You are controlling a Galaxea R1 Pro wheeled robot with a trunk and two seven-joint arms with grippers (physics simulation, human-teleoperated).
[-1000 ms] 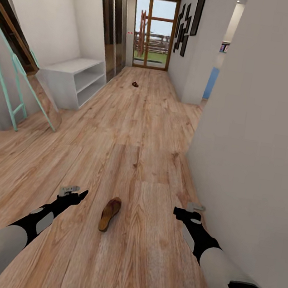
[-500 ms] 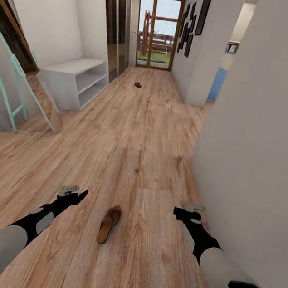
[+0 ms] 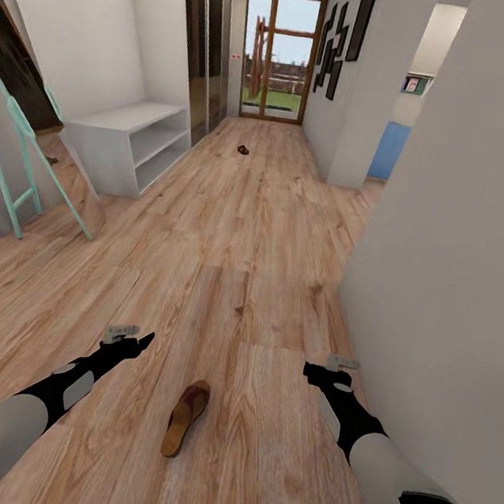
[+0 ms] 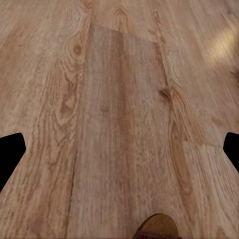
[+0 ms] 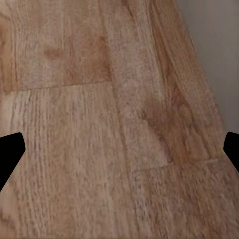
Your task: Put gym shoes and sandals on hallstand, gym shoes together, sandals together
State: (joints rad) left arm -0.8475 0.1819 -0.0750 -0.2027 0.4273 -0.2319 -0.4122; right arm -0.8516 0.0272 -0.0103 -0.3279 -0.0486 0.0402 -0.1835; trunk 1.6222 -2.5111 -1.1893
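One brown sandal lies on the wood-plank corridor floor between my two arms, slightly nearer the left one. Its toe end also shows in the left wrist view. The other sandal lies far down the corridor. The light-grey hallstand stands against the left wall. My left gripper and right gripper hover over bare floor, both open and holding nothing. The gym shoes are out of view.
A white wall runs close along my right arm. A leaning mirror with a teal ladder stands at the left. Mirrored wardrobe doors follow the hallstand, and a glass door closes the far end.
The whole picture has shifted: the camera rolled forward, so the near sandal sits lower and closer between the arms. The arms hold the same pose.
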